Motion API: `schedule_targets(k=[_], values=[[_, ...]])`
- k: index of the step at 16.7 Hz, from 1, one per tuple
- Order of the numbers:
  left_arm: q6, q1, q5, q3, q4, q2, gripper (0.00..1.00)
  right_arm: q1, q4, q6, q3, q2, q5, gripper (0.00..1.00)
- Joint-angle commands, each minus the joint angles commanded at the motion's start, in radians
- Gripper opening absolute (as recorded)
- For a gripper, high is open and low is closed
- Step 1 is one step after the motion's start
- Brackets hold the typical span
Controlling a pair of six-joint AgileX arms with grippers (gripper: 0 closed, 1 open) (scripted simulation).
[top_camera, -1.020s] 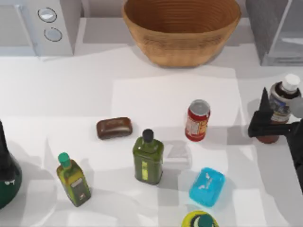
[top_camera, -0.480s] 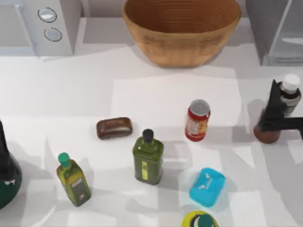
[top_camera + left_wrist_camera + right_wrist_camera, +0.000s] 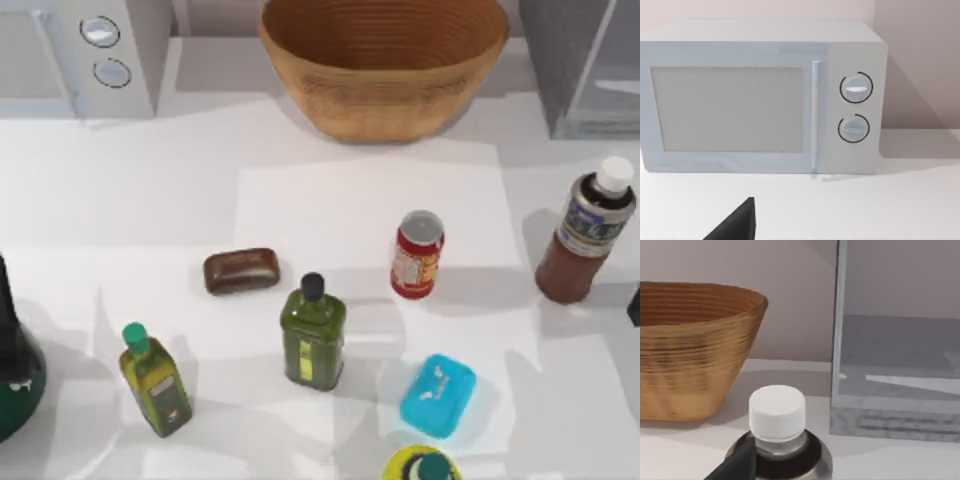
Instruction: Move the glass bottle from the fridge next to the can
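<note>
the bottle (image 3: 586, 236) stands on the table (image 3: 330, 200), right of the can (image 3: 417, 254) and apart from it, with the fridge (image 3: 585, 62) behind it at the back right. the basket (image 3: 384, 62) sits back centre, the microwave (image 3: 85, 55) back left.

Bright, even light falls on the white surface (image 3: 150, 200) in the top view; soft grey shadows overlap in angular patches across it; the glass bottle (image 3: 585, 243) and the can (image 3: 417, 255) cast faint shadows to their left; the basket (image 3: 385, 62) darkens the surface just below it; no glare; edges look slightly soft throughout.
</note>
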Motion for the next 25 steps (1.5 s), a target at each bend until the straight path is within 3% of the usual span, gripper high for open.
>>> schedule_targets(k=[5, 9, 20, 25], values=[[0.0, 0.0, 0.0, 0.0, 0.0, 0.0, 1.0, -0.124, -0.408, -0.002, -0.061, -0.444, -0.086, 1.0], [0.0, 0.0, 0.0, 0.0, 0.0, 0.0, 1.0, -0.19, -0.629, -0.007, -0.07, -0.702, -0.121, 1.0], [0.0, 0.0, 0.0, 0.0, 0.0, 0.0, 1.0, -0.21, -0.723, -0.012, -0.044, -0.827, -0.136, 1.0], [0.0, 0.0, 0.0, 0.0, 0.0, 0.0, 1.0, -0.216, -0.937, -0.015, 0.075, -0.971, -0.131, 1.0]])
